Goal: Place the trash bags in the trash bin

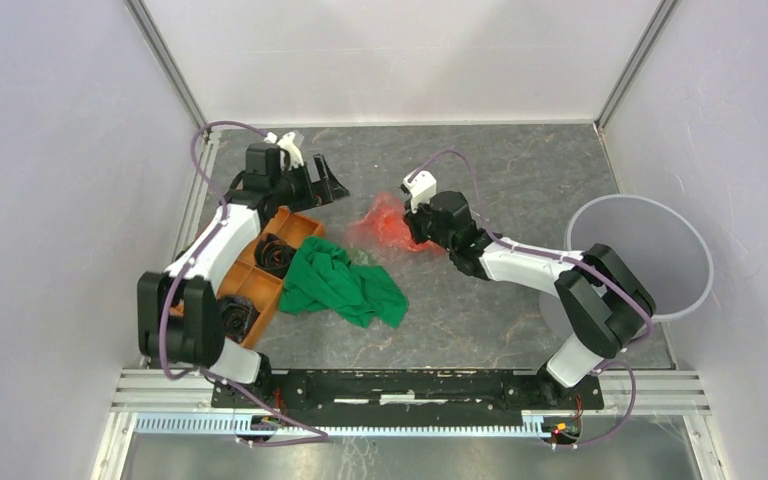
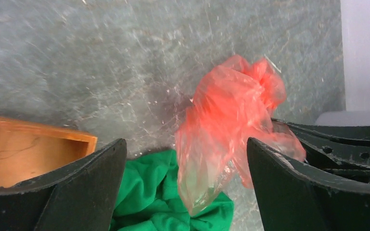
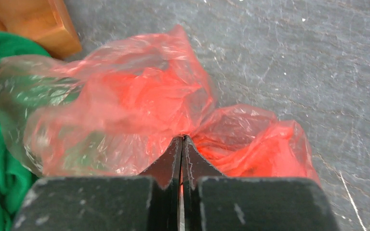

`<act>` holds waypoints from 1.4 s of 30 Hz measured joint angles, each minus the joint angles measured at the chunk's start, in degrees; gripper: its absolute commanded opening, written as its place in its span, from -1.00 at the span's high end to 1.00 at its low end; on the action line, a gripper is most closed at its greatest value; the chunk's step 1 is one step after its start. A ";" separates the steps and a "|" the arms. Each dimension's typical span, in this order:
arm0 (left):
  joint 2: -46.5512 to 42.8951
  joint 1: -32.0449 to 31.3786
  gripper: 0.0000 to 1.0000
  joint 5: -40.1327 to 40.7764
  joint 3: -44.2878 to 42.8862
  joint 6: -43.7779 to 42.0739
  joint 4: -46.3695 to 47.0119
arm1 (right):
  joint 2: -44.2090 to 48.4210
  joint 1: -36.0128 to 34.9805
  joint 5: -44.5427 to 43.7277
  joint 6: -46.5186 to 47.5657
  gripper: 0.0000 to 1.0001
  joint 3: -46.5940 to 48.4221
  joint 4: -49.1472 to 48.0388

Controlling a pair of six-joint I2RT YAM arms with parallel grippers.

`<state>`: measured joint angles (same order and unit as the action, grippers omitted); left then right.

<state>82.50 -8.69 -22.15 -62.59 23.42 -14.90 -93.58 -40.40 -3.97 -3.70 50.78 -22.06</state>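
We noted the right pincer (image 3: 181,139) clenched on the trash bag (image 3: 125,101), left pincer (image 2: 185,144) spread empty: grasp done, carry and drop into the well-apart trash bin (image 1: 650,262) left.

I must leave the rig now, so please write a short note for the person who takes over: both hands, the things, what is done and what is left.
Right hand: shut on the trash bag, pinching its film near mid-table.
Left hand: open, holding nothing, near the far end of the orange tray.
The bag is next to the green cloth. The trash bin is at the far right, with nothing in it.
Done: bag gripped.
Left: carry it right and drop it into the bin.
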 measured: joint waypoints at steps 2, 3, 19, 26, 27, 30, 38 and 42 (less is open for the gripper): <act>3.41 0.00 -1.00 -2.82 -0.52 0.42 0.00 | 0.66 0.83 1.27 1.16 1.00 -0.28 1.79; 4.90 -0.07 -1.00 -4.66 -0.52 0.68 -0.48 | 1.79 1.64 2.34 1.64 1.00 -1.01 2.58; -16.76 -12.46 -0.85 -0.39 13.49 2.60 -0.92 | 9.44 4.63 7.50 -3.43 1.00 -5.27 3.63; -13.92 -18.43 -0.99 3.30 21.27 8.83 5.62 | 11.52 4.63 8.59 -4.22 1.00 -7.67 3.26; -13.09 -19.39 -1.00 3.93 21.73 9.44 6.38 | 11.98 4.63 8.76 -4.37 1.00 -7.98 3.02; -11.08 -21.66 -0.98 6.32 21.97 10.69 8.04 | 13.11 4.63 9.16 -4.66 1.00 -8.76 2.40; -4.87 -23.30 -0.24 11.13 21.92 12.92 14.58 | 15.13 4.81 10.25 -5.09 1.00 -10.16 2.01; -1.44 -23.69 -0.16 11.67 21.90 13.84 15.87 | 15.65 4.92 10.54 -5.16 1.00 -10.43 2.03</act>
<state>81.06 -32.38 -10.48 -40.69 37.26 0.97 -77.93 -35.48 6.57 -8.86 40.36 -20.03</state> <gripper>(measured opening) 0.597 0.006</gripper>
